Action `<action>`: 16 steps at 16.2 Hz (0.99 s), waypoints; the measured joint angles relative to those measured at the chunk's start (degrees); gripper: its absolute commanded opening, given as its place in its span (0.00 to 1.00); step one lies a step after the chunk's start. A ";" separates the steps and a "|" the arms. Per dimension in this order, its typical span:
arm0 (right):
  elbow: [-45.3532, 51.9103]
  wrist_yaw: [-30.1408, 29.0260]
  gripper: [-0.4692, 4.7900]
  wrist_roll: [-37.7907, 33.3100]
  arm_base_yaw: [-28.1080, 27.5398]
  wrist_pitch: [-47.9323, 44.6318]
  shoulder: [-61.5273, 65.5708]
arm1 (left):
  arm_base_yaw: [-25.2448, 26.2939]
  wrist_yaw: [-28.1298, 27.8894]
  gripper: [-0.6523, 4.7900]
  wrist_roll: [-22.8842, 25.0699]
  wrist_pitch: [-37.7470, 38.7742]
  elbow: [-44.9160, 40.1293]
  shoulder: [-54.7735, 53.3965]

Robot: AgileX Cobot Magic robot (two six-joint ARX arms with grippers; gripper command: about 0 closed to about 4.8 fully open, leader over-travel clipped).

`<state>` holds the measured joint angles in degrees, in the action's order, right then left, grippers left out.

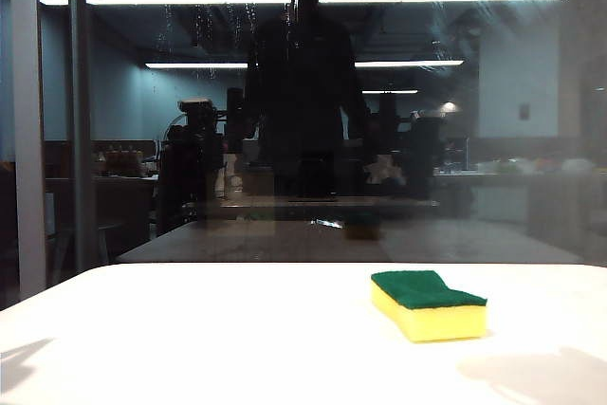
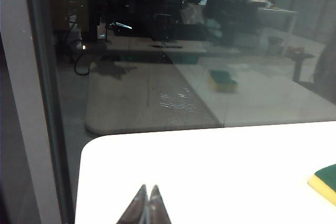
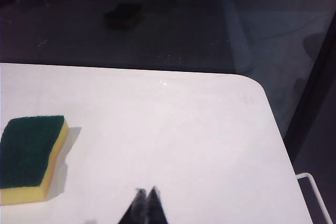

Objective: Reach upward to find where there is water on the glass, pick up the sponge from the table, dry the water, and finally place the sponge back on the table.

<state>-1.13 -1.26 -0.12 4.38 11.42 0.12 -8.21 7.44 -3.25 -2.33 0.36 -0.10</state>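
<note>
Sponge [image 1: 428, 303], yellow foam under a green scouring layer, is seen lying flat on the white tabletop [image 1: 190, 329] in the exterior view, a bit short of the glass [image 1: 379, 139]. Water [image 1: 211, 7] shows as faint pale streaks high on the pane, well above the sponge. From the left wrist, the left pincer [image 2: 147, 188] is seen pinched shut and empty, well apart from the sponge's corner [image 2: 326, 180]. From the right wrist, the right pincer [image 3: 146, 191] is likewise closed on nothing, sponge [image 3: 29, 158] nearby. Streaks so faint could easily be missed among the bright reflections, probably.
</note>
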 measured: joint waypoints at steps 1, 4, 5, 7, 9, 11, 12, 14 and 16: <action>0.00 0.00 0.08 0.00 0.00 -0.02 0.00 | 0.00 -0.28 0.11 0.00 0.00 0.00 0.00; 0.00 0.00 0.08 0.00 0.00 0.00 0.02 | 0.02 -5.35 0.11 0.00 0.00 0.00 0.00; 0.00 0.02 0.08 0.02 0.00 -0.02 0.02 | 0.02 -8.68 0.11 0.00 0.00 0.00 0.00; 0.00 0.04 0.08 0.00 0.00 -0.07 0.02 | 0.02 -10.97 0.11 0.00 -0.04 0.00 0.02; 0.00 0.24 0.08 0.02 0.00 -0.42 0.02 | 0.02 -10.99 0.11 0.00 -0.04 0.00 0.00; 0.00 1.27 0.08 0.00 -0.02 -0.61 0.02 | 0.02 -11.02 0.11 -0.07 -0.04 0.00 0.00; 0.00 1.31 0.08 0.02 -0.02 -0.79 0.02 | 0.02 -11.02 0.11 -0.13 -0.04 0.00 0.00; 0.00 1.29 0.08 0.02 -0.02 -1.38 0.02 | 0.02 -10.91 0.11 -0.22 -0.04 0.00 0.00; 0.00 1.29 0.08 0.00 -0.02 -1.53 0.02 | 0.02 -9.99 0.11 -0.22 -0.04 0.00 0.00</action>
<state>-1.13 0.03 -0.12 4.36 9.89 0.14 -8.19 -2.55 -3.46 -2.37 0.36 -0.10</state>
